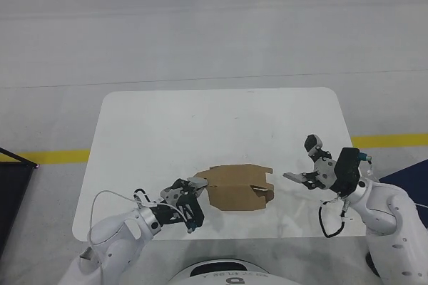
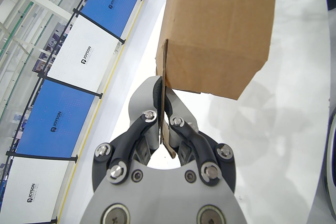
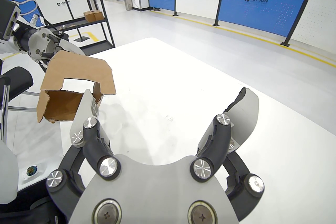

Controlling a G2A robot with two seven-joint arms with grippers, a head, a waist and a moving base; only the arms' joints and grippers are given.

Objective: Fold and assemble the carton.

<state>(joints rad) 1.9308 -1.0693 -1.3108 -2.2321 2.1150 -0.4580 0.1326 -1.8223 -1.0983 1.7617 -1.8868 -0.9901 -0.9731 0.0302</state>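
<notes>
**White surface [image 1: 164,128], carton [image 1: 237,187] half-formed**

At lower centre of the top view, your left claw [image 2: 163,93] pinches the carton's end flap; your right claw [image 1: 301,160] hangs spread near its open end. Hold that pinch firm and fold the loose flaps squarely along their creases.

Logo wordmarks on blue and white partition panels [image 3: 262,12], apparently identical
</notes>
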